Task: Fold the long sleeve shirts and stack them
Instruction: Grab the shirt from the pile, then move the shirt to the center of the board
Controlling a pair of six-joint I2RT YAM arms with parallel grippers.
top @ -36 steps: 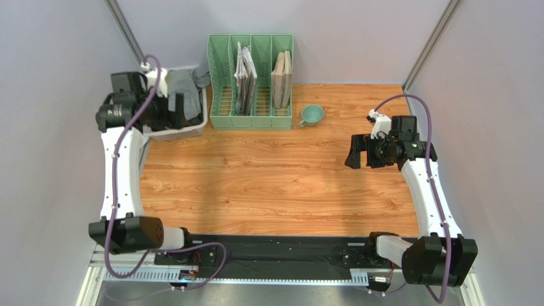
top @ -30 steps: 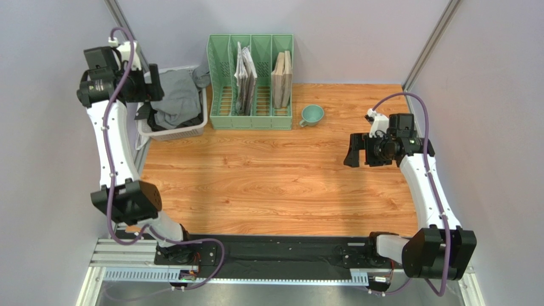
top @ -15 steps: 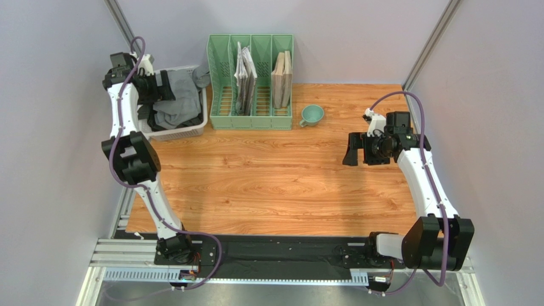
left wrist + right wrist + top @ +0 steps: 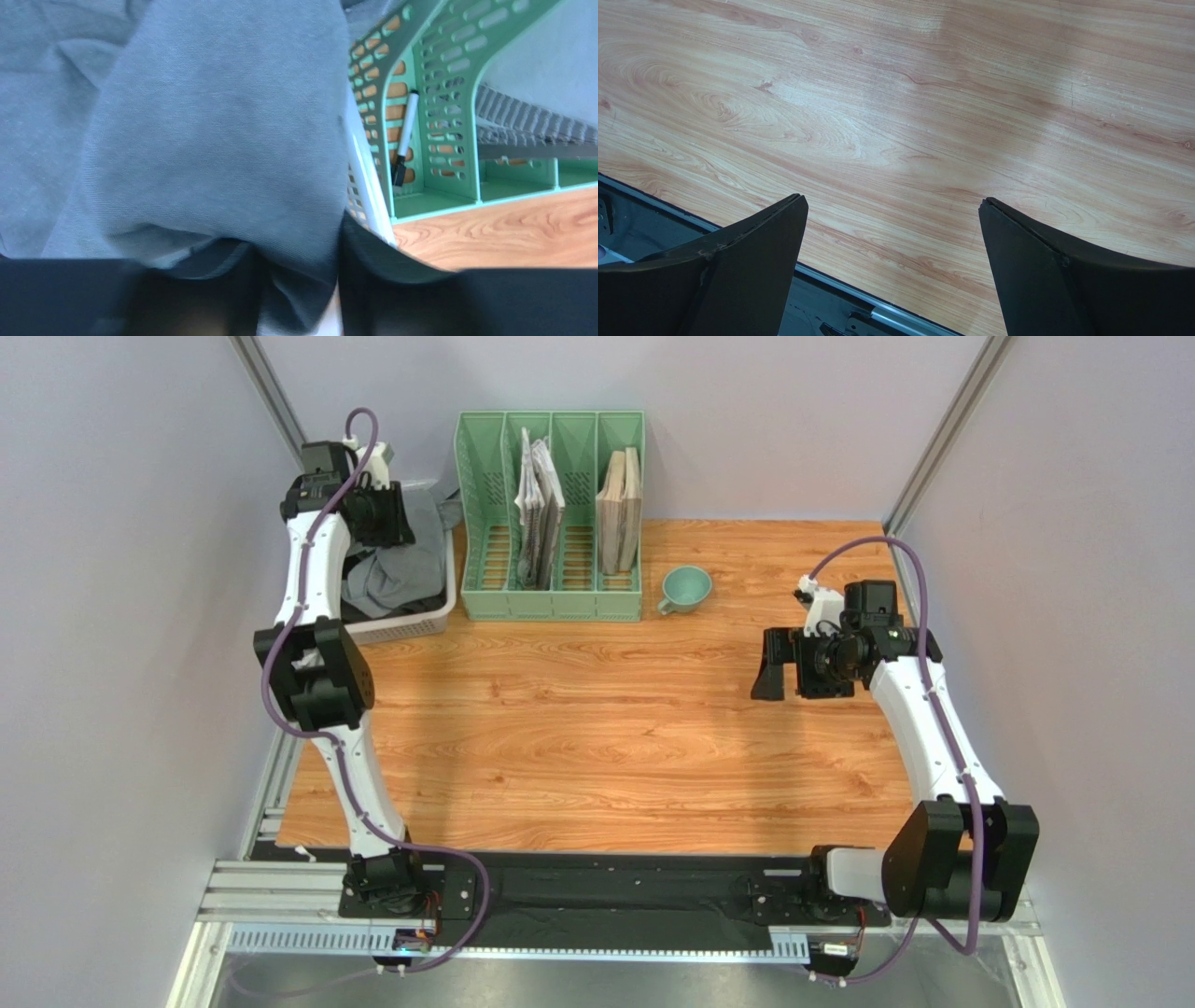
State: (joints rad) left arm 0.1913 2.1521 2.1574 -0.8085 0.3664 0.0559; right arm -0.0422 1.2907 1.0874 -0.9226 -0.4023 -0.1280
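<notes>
Grey shirt [image 4: 210, 140], one showing, pinched in left hand [image 4: 298, 280]; right hand [image 4: 892, 266] spread apart above wooden table [image 4: 878, 105]

Bright, even light is falling from above; pale glare is washing the table [image 4: 913, 140], and fingers [image 4: 456, 301] of the left gripper [image 4: 298, 294] are showing blurred.

Closed in on three sides by plain pale lilac-grey walls [image 4: 786, 420], with slanted metal posts [image 4: 937, 441] at the back corners. Below, an orange wood-grain table [image 4: 603, 742], evenly lit and faintly glossy. Along its near edge, a black strip [image 4: 617, 875] above a silver slotted rail [image 4: 267, 921]. Against the back wall, a green file rack [image 4: 550, 602]; just beside it, a small teal cup [image 4: 685, 588].
</notes>
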